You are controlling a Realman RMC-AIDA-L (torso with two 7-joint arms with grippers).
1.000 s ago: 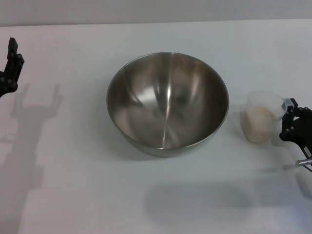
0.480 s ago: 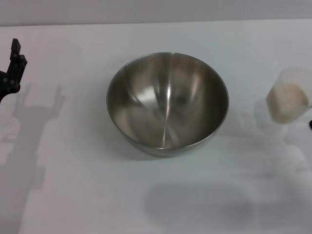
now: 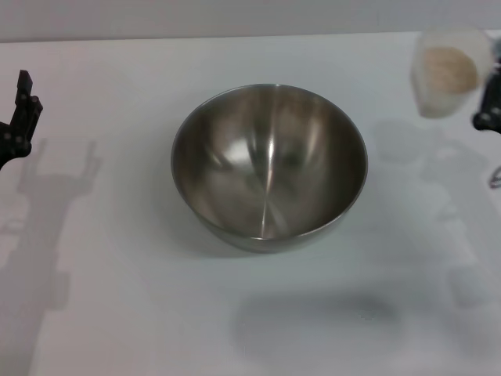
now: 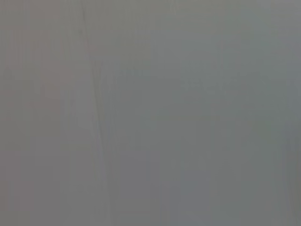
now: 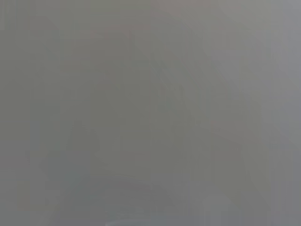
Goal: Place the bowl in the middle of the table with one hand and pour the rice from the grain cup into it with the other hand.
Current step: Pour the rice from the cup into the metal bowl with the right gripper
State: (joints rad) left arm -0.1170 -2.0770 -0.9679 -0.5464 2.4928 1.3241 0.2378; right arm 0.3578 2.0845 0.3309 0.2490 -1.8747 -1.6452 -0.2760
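The steel bowl stands empty in the middle of the white table. Up at the far right, the clear grain cup hangs above the table with pale rice inside it. My right gripper is shut on the cup from its right side and is mostly cut off by the frame edge. The cup is well to the right of the bowl's rim. At the left edge, my left gripper stays off the bowl, and its shadow shows two fingers spread apart. Both wrist views show only flat grey.
Shadows of both arms fall on the table left and right of the bowl. The table's far edge meets a grey wall along the top of the head view.
My right gripper has lifted the grain cup off the table beside the bowl and carried it up and away toward the far right. The left gripper has barely shifted. The bowl stayed put.
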